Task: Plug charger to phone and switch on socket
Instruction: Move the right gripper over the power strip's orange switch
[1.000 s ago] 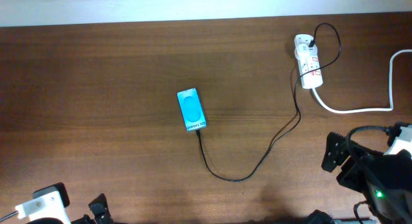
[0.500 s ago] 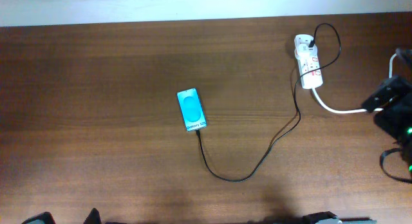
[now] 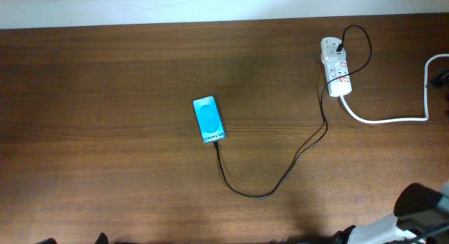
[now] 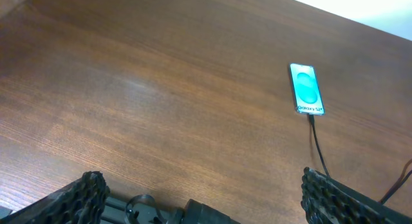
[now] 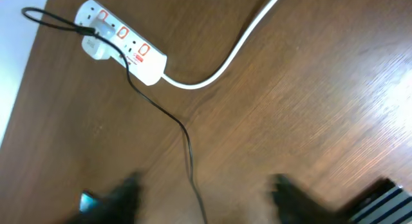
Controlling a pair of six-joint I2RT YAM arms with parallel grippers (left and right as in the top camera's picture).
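Jaws on the left gripper (image 4: pixel 201 184) stand spread wide with nothing between them, only bare wooden table (image 3: pixel 105 97) underneath. Compared with a second ago, the white part of the left arm has dropped out of the overhead view, leaving only dark scraps at the bottom edge.

Right of that lies the phone (image 3: pixel 208 119), one of it, face up near the middle of the table and in the same spot as before. Its screen is bright cyan, and the white strip at its near end reads "Galaxy S25" in small dark letters.

One charger (image 3: pixel 280 177) meets the phone's near edge with its connector tip. It sags in a loop toward the front of the table, then climbs to the far right, where its black plug sits in the end of the socket (image 3: pixel 335 67). Neither has shifted.

That socket is a single white strip. The right wrist view shows three red-marked outlets in a row, with no lettering I can read. One thick white cord (image 3: pixel 393 120) leaves its near end and curves off to the right edge.

A second ago the right arm (image 3: pixel 419 200) filled the lower right; now only a dark and white piece shows at the bottom corner and a dark tip at the right edge. The right gripper (image 5: pixel 205 180) looks down over the cable, its fingers blurred, apart and holding nothing.
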